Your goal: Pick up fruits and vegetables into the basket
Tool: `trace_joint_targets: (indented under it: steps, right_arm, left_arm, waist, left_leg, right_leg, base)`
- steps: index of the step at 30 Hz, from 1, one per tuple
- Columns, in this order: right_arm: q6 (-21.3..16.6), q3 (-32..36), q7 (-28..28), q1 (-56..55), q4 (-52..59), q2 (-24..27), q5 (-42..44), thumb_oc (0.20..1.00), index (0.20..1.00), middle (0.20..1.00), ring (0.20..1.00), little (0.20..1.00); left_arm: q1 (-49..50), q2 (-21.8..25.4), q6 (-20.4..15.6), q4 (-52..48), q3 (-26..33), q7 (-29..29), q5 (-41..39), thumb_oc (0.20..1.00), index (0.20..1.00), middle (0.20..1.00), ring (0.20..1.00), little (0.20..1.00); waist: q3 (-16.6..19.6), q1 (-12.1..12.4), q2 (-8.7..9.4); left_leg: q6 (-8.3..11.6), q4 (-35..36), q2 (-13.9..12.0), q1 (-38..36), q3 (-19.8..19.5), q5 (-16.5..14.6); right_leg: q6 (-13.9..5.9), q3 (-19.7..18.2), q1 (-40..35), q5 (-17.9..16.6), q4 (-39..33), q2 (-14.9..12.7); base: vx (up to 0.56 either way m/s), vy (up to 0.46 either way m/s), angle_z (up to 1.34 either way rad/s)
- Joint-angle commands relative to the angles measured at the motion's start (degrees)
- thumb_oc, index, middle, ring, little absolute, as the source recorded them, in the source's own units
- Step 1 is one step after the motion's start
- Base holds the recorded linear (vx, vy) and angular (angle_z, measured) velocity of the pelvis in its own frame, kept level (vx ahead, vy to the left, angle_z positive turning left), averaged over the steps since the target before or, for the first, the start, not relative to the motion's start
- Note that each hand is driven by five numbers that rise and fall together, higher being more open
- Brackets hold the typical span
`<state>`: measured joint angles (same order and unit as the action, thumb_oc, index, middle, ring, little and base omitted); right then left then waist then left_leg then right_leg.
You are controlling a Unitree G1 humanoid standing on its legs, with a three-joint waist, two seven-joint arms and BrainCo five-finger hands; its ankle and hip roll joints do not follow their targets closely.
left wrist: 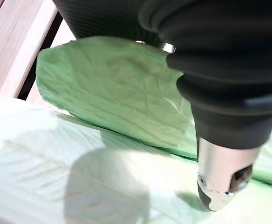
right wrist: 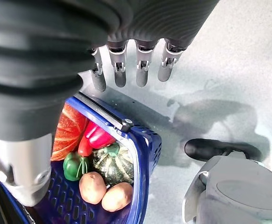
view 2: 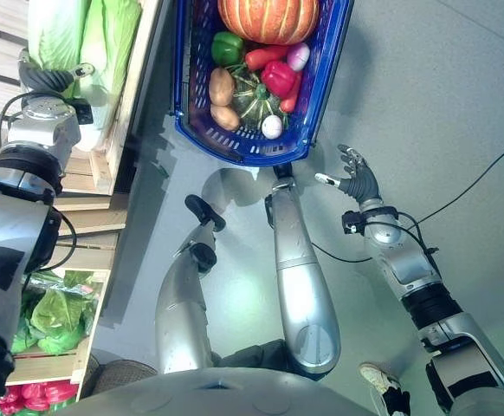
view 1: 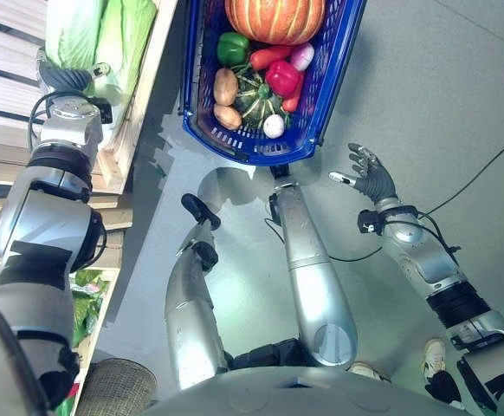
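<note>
the right hand (view 1: pixel 371 178) hovers over bare floor with fingers straight and spread, holding nothing. the blue basket (view 1: pixel 202 130) lies at its ten o'clock, already holding a pumpkin (view 1: pixel 274 17), peppers and potatoes. farther off, at the basket's nine o'clock, the left hand (view 1: pixel 64 80) is down on the cabbages (view 1: pixel 105 30) in the wooden crate (view 1: pixel 139 87), so it is the nearer hand; whether its fingers are curled i cannot tell. the cabbages' long axis runs twelve to six. no writing can be read.

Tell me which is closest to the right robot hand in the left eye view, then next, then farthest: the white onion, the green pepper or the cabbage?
From the right robot hand:
1. White onion, at the basket's near end.
2. Green pepper, deeper in the basket, on its left side.
3. Cabbage, in the wooden crate far left, by the left robot hand.
</note>
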<state>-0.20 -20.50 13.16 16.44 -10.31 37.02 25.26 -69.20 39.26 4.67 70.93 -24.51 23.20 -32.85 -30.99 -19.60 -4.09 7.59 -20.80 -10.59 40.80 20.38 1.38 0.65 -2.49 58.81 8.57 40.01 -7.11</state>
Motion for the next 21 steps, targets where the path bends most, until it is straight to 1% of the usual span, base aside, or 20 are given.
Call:
trace_joint_targets:
  steps: [1, 4, 5, 6, 7, 8, 12, 15, 19, 21]
  right_arm:
    - [-1.03, 1.07, -0.81, -2.40, 2.31, -0.62, 0.75, 1.000, 1.000, 1.000, 1.000, 1.000]
    - [-0.01, 1.61, -1.23, -2.34, 3.15, -0.76, 0.26, 1.000, 1.000, 1.000, 1.000, 1.000]
    - [0.20, 1.76, -1.38, -2.43, 3.46, -0.70, 0.22, 1.000, 1.000, 1.000, 1.000, 1.000]
    - [0.44, 1.96, -1.56, -2.58, 3.78, -0.59, 0.19, 1.000, 1.000, 1.000, 1.000, 1.000]
    - [0.61, 2.14, -1.73, -2.68, 3.99, -0.51, 0.08, 1.000, 1.000, 1.000, 1.000, 1.000]
    - [0.88, 2.34, -1.83, -2.66, 4.33, -0.40, 0.08, 1.000, 1.000, 1.000, 1.000, 1.000]
    - [1.51, 3.17, -2.44, -3.09, 5.40, 0.15, -0.04, 1.000, 1.000, 1.000, 1.000, 1.000]
    - [1.09, 3.60, -2.98, -3.64, 5.80, 0.65, -0.58, 1.000, 1.000, 1.000, 1.000, 1.000]
    - [-0.27, 4.59, -3.45, -4.76, 6.84, 1.21, -1.63, 1.000, 1.000, 1.000, 1.000, 1.000]
    - [-1.61, 4.89, -3.40, -5.30, 7.93, 1.53, -2.13, 1.000, 1.000, 1.000, 1.000, 1.000]
  left_arm:
    - [2.25, -3.75, -0.15, -2.41, 1.25, -14.61, -8.20, 1.000, 1.000, 1.000, 1.000, 1.000]
    - [3.58, -4.90, 2.08, -3.78, 0.67, -19.81, -10.55, 1.000, 1.000, 1.000, 1.000, 1.000]
    - [4.01, -5.08, 2.43, -4.24, 0.69, -20.55, -11.38, 0.912, 0.912, 0.912, 0.912, 0.912]
    - [4.43, -5.22, 2.90, -4.72, 0.87, -20.82, -12.09, 0.545, 0.545, 0.545, 0.545, 0.545]
    - [4.82, -5.39, 2.97, -5.16, 1.03, -20.65, -12.31, 0.256, 0.256, 0.256, 0.256, 0.256]
    - [5.15, -5.48, 3.10, -5.58, 1.24, -20.48, -12.44, 0.200, 0.200, 0.200, 0.200, 0.200]
    - [6.45, -5.58, 5.24, -5.66, 2.31, -19.40, -11.38, 0.200, 0.200, 0.200, 0.200, 0.200]
    - [7.31, -5.64, 5.88, -5.48, 2.74, -17.98, -10.10, 0.200, 0.200, 0.200, 0.200, 0.200]
    - [9.20, -5.21, 5.79, -5.43, 3.92, -17.93, -7.32, 0.200, 0.200, 0.200, 0.200, 0.200]
    - [10.65, -5.02, 4.91, -6.14, 4.50, -16.43, -6.50, 0.200, 0.200, 0.200, 0.200, 0.200]
  waist:
    - [1.20, -3.18, 1.51]
    - [1.20, -3.41, 1.59]
    - [1.20, -3.45, 1.63]
    - [1.20, -3.47, 1.69]
    - [1.20, -3.49, 1.76]
    - [1.20, -3.52, 1.83]
    - [1.20, -3.61, 2.00]
    - [1.20, -3.69, 1.97]
    - [1.20, -3.58, 1.75]
    - [1.20, -3.40, 1.64]
  left_leg:
    - [-0.55, -10.95, -0.51, 4.63, 0.42, -7.71]
    - [-0.69, -10.89, -0.53, 4.62, 0.63, -7.74]
    - [-0.73, -10.91, -0.55, 4.64, 0.68, -7.76]
    - [-0.78, -10.96, -0.56, 4.61, 0.72, -7.85]
    - [-0.83, -11.09, -0.59, 4.62, 0.71, -7.90]
    - [-0.85, -11.11, -0.65, 4.51, 0.74, -7.86]
    - [-0.89, -11.04, -0.60, 3.72, 0.72, -7.85]
    - [-0.88, -10.93, -0.62, 2.77, 0.77, -7.79]
    - [-0.82, -10.25, -0.40, 0.73, 0.85, -7.62]
    - [-0.81, -9.82, -0.27, -0.37, 1.00, -7.51]
  right_leg:
    - [-3.37, -1.50, 0.09, -1.04, -2.95, 1.74]
    - [-3.39, -1.74, 0.14, -1.26, -3.13, 2.06]
    - [-3.38, -1.79, 0.20, -1.25, -3.04, 2.13]
    - [-3.39, -1.82, 0.19, -1.19, -2.95, 2.21]
    - [-3.40, -1.84, 0.18, -1.19, -2.87, 2.23]
    - [-3.37, -1.84, 0.05, -1.17, -2.89, 2.23]
    - [-3.15, -1.74, -0.62, -0.87, -2.65, 2.23]
    - [-2.93, -1.61, -1.37, -0.53, -2.34, 2.05]
    - [-2.74, -1.28, -3.24, -0.15, -2.54, 1.64]
    - [-2.67, -0.97, -4.27, 0.03, -2.72, 1.42]
  base:
    - [0.00, 0.000, 0.00]
    - [0.00, 0.000, 0.00]
    - [0.00, 0.000, 0.00]
    - [0.00, 0.000, 0.00]
    - [0.00, 0.000, 0.00]
    - [0.02, 0.007, -0.04]
    - [0.01, 0.019, -0.08]
    - [0.01, 0.036, -0.05]
    - [0.00, 0.042, 0.04]
    - [0.00, 0.018, 0.02]
